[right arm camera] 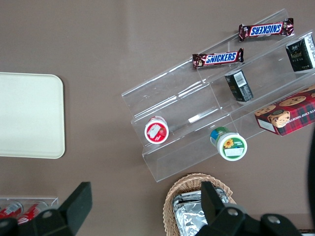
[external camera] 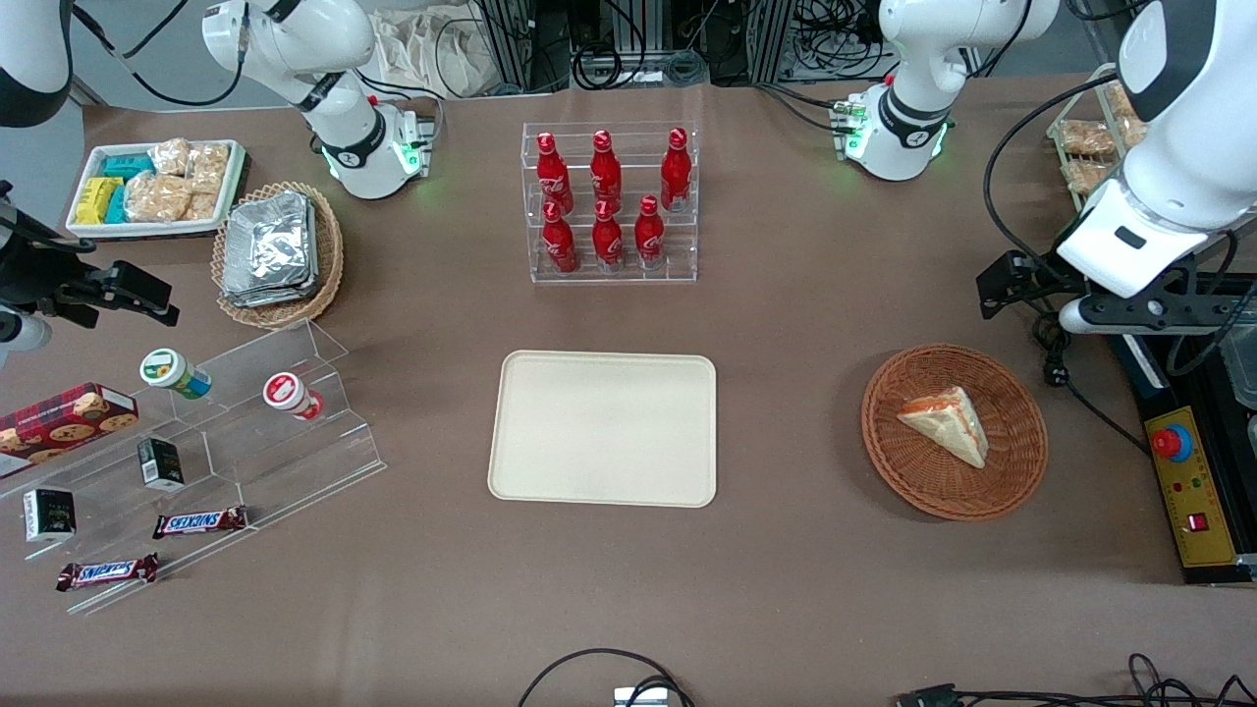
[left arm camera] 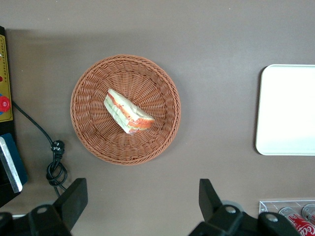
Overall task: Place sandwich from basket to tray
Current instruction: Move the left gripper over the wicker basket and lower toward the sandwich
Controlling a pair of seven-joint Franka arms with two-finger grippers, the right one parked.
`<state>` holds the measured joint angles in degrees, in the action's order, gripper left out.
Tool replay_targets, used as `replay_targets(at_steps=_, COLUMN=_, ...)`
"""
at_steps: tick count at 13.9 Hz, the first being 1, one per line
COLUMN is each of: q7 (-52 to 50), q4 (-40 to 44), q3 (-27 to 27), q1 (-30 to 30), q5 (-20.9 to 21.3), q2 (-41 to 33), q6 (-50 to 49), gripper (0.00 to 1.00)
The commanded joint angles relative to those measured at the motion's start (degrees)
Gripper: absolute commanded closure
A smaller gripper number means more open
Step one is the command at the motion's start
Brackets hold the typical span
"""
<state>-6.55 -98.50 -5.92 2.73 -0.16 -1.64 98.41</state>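
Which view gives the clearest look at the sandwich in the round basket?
The left wrist view: the sandwich lies unobstructed in the basket, filling visible, with the open gripper apart from it. The front view shows it smaller. The right wrist view misses it.

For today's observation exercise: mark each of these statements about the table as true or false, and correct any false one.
1. The sandwich lies in the round basket. True.
2. The gripper is shut on the sandwich. False: it is open, above the table beside the basket, holding nothing.
3. The tray has nothing on it. True.
4. The basket touches the tray. False: bare table separates them.
5. Six red bottles stand in the clear rack. True.
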Motion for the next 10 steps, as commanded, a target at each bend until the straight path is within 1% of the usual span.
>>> replay_targets(at_steps=1, q7=0.5, q4=1.0, q3=0.1, q1=0.2, q5=0.2, q2=0.3, q6=-1.2, gripper=0.0)
replay_targets(at_steps=4, q7=-0.9, q4=0.8, q3=0.5, q1=0.2, q5=-0.1, q2=0.3, q6=-1.7, gripper=0.0)
replay_targets(at_steps=8, q7=-12.5, q4=-1.7, q3=1.0, q1=-0.4, q5=0.2, q2=2.2, q6=0.2, gripper=0.0)
replay_targets(at_steps=10, q7=-21.7, q4=-2.3, q3=2.9, q1=-0.4, q5=0.3, q2=3.9, q6=2.5, gripper=0.0)
